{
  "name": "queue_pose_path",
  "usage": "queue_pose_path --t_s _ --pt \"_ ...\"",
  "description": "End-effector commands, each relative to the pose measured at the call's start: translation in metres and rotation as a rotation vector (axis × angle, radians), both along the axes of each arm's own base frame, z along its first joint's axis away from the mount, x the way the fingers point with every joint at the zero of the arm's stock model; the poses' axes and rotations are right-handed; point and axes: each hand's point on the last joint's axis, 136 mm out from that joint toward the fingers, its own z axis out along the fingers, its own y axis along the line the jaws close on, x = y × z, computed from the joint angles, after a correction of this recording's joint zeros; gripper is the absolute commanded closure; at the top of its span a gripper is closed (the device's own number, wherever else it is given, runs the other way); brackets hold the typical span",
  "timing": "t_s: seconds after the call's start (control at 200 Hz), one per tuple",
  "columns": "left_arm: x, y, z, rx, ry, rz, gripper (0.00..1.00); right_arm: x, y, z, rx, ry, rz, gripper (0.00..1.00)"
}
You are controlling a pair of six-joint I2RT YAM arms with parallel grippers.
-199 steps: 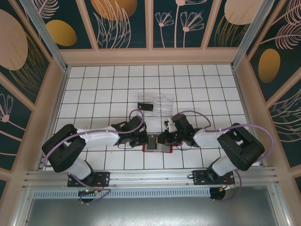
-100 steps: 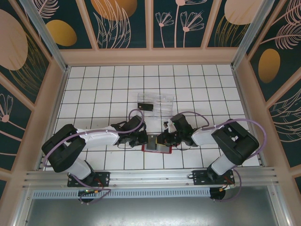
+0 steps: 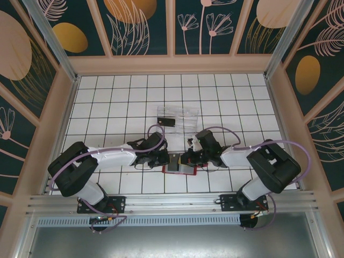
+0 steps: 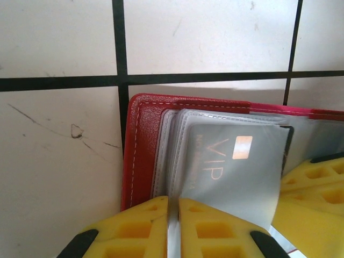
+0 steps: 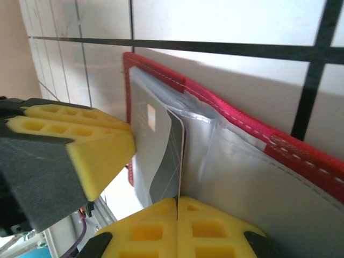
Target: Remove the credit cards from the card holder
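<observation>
From above, the card holder [image 3: 180, 173] is lying open by the near edge of the bench [image 3: 107, 107], between both arms. The left wrist view shows the left end effector [image 4: 173, 207] resting on the clear sleeves, anchoring the holder. In the right wrist view, the right end effector [image 5: 177, 207] is clamping shut on the credit card [image 5: 158, 161], seemingly to slide it out.

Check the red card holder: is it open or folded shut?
Open. The card holder lies spread, red cover down, its clear sleeves fanned out and a grey VIP card showing.

Red stitched leather-look card holder [image 4: 141, 156], glossy plastic sleeves [image 5: 231, 161].
</observation>
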Motion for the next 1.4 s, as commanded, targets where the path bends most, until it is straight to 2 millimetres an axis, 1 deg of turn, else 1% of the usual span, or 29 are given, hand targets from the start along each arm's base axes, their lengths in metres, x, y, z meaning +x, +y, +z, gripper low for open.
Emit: queue_pose_path --t_s 0.0,0.24,0.55,0.621,0.726,0.861,0.971,1.396 --pt "-0.012 0.011 -0.015 0.074 0.032 -0.021 0.88 0.0 -0.003 0.008 -0.003 -0.043 0.02 0.97" --pt "-0.012 0.012 -0.017 0.083 0.034 -0.025 0.88 -0.002 -0.018 0.0 -0.056 -0.031 0.002 0.97" --pt "-0.012 0.013 -0.017 0.088 0.034 -0.026 0.87 -0.001 -0.026 -0.001 -0.08 -0.03 -0.021 0.97" --pt "-0.012 0.011 -0.016 0.081 0.033 -0.029 0.88 0.0 -0.023 0.003 -0.057 -0.035 -0.024 0.97" --pt "-0.011 0.009 -0.016 0.076 0.036 -0.032 0.87 0.0 -0.013 0.013 0.032 -0.031 -0.019 0.89" --pt "-0.011 0.008 -0.016 0.074 0.035 -0.035 0.88 0.001 -0.007 0.018 0.079 -0.025 -0.018 0.85" --pt "-0.012 0.007 -0.017 0.07 0.041 -0.039 0.88 0.002 -0.006 0.016 0.082 -0.019 -0.02 0.83" --pt "-0.015 0.005 -0.02 0.058 0.057 -0.048 0.88 0.002 -0.001 0.0 0.043 0.015 -0.024 0.81"
